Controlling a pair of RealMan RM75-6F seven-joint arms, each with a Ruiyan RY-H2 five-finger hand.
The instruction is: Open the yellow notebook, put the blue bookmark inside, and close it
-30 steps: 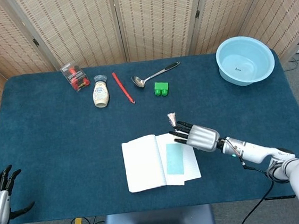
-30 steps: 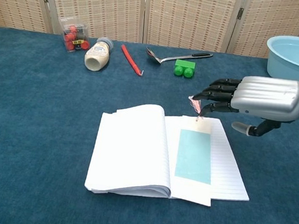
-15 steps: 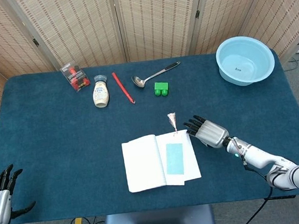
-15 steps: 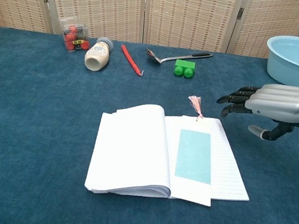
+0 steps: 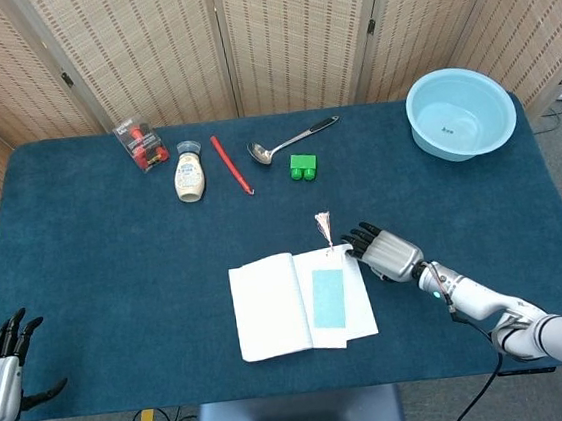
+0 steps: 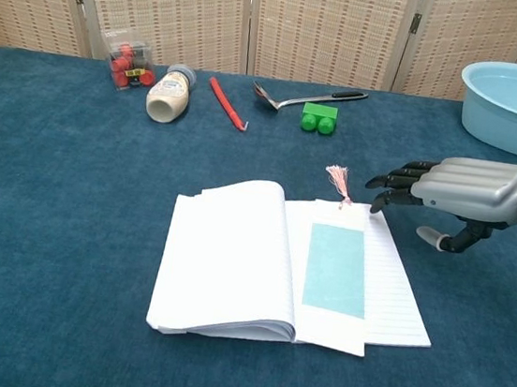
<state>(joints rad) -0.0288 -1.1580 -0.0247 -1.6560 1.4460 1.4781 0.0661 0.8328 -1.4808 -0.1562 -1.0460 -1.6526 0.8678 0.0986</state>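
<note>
Chest view: the right hand (image 6: 457, 188) is seen palm down just beside the far right corner of the open notebook (image 6: 259, 264), its fingers (image 6: 394, 184) stretched toward the pink tassel (image 6: 338, 181) and the thumb hanging below; nothing is held in it. Whether the fingertips touch the page edge cannot be told. In the head view the same hand (image 5: 384, 253) is placed at the notebook's upper right corner, with its arm running off toward the lower right.

The notebook (image 5: 301, 302) is laid open on the desk (image 5: 116, 268), white pages up, no yellow cover being visible from above. The blue bookmark (image 6: 336, 267) is lying flat on the right-hand page, close to the spine, its tassel trailing off the far edge onto the desk. The left hand (image 5: 1, 366) is parked at the near left corner, well apart from the work, fingers spread and empty.

Opening is judged done; inserting is the step in hand. For closing, one half of the notebook would have to be lifted at its outer edge and folded over the spine, and care would be needed so that the bookmark is not dragged out by the turning page.

The bottle (image 5: 190, 175), ladle (image 5: 292, 141), green block (image 5: 303, 167) and blue basin (image 5: 460, 113) are left at the far side.
</note>
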